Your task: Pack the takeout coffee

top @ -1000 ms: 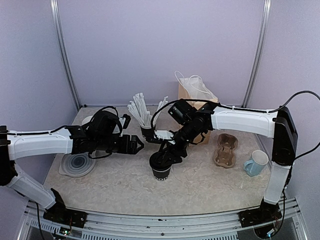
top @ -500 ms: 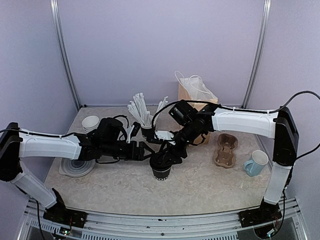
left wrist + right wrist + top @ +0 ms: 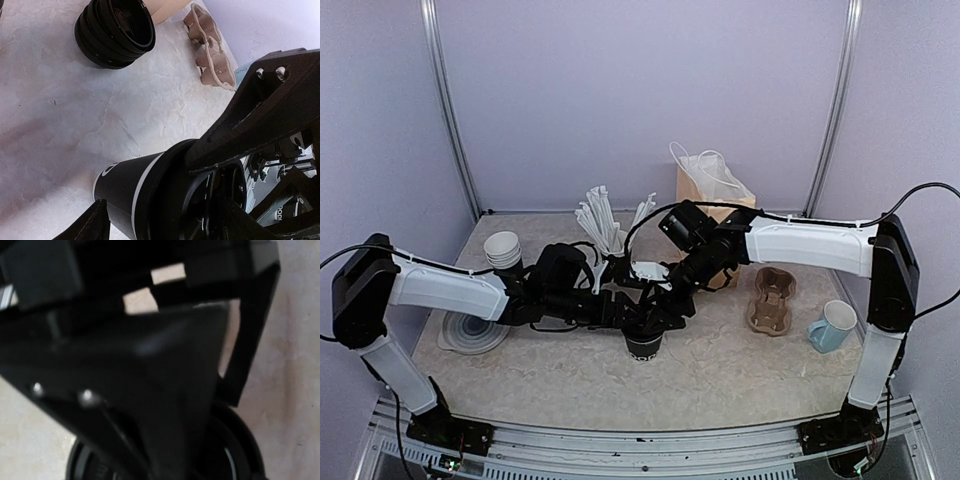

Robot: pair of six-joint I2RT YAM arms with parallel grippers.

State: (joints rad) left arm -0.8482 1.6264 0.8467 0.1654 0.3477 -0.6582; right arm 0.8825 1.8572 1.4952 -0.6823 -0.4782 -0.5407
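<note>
The takeout coffee [image 3: 642, 344], a black paper cup with a white band and a black lid, stands at mid table. My left gripper [image 3: 620, 311] reaches it from the left. In the left wrist view the takeout coffee [image 3: 127, 192] fills the space between the open fingers of my left gripper [image 3: 167, 222]. My right gripper [image 3: 658, 312] sits on top of the cup, and one of its black fingers [image 3: 265, 110] lies across the lid. The right wrist view is dark and blurred; only the lid rim [image 3: 242, 440] shows.
A brown paper bag [image 3: 705, 186] stands at the back. A pulp cup carrier [image 3: 772, 298] and a pale blue mug [image 3: 832, 326] are on the right. Stirrers in a holder [image 3: 605, 222], white-rimmed cups [image 3: 502, 248] and a grey plate [image 3: 475, 328] sit left. Stacked black lids [image 3: 115, 32] lie behind the cup.
My left arm has swung right across the table until its gripper reached the cup. The right gripper has stayed on the cup's top, and the cup has not moved.
</note>
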